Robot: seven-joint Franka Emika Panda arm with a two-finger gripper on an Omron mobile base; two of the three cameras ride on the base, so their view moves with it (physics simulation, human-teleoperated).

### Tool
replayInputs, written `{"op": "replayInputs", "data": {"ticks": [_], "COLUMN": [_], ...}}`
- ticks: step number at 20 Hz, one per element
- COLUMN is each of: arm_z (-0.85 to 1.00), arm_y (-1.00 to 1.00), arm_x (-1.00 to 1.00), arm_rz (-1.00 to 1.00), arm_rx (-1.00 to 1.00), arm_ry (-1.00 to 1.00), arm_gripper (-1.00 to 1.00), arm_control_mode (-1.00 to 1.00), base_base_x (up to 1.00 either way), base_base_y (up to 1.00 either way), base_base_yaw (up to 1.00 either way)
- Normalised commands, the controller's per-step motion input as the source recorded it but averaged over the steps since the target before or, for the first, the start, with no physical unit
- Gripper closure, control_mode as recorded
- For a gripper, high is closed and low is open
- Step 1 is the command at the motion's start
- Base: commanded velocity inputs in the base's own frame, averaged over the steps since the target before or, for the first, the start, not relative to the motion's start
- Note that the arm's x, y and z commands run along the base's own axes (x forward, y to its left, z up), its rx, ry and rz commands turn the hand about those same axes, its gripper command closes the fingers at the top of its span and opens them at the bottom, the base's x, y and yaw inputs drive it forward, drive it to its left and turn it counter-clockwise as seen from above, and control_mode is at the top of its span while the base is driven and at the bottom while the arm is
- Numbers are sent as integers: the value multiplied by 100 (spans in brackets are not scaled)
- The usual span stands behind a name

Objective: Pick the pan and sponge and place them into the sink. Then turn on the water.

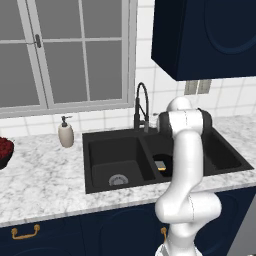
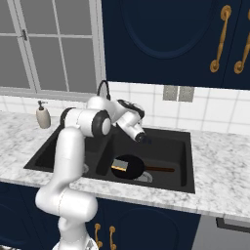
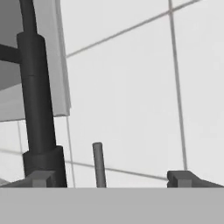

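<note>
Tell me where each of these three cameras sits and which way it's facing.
Left base view: behind the arm's left, facing the sink and window; arm rises lower right.
Right base view: behind its right, facing the same sink with pan and sponge inside; arm lower left, gripper over the basin.
Hand view: on the hand, facing the faucet and tiled wall; fingertips at bottom.
Base views share sink, faucet, soap dispenser.

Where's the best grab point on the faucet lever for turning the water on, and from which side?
Probably the thin upright lever beside the faucet column, near its free top end. Come at it from the front, toward the tiled wall: the open gripper already faces it with the lever between the finger tips. It is slim and straight, so the jaws can straddle it. Stay off the column close alongside.
</note>
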Motion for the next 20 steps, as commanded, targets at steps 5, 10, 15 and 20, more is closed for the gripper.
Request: {"op": "replayInputs", "data": {"ticks": [5,10,15,20], "arm_z": [-21,-15,-7,-2], "arm_y": [-1,0,0,0], "arm_x": [38,40,40,34], "arm_rz": [0,0,0,-3], "arm_rx": [0,0,0,0], "arm_ry": [1,0,0,0], "arm_gripper": [-100,-100,-100,-100], "arm_control_mode": [-100,-100,-100,-100], "base_base_x": [0,0,0,0], "base_base_y": [0,0,0,0], "base_base_yaw": [0,0,0,0]}}
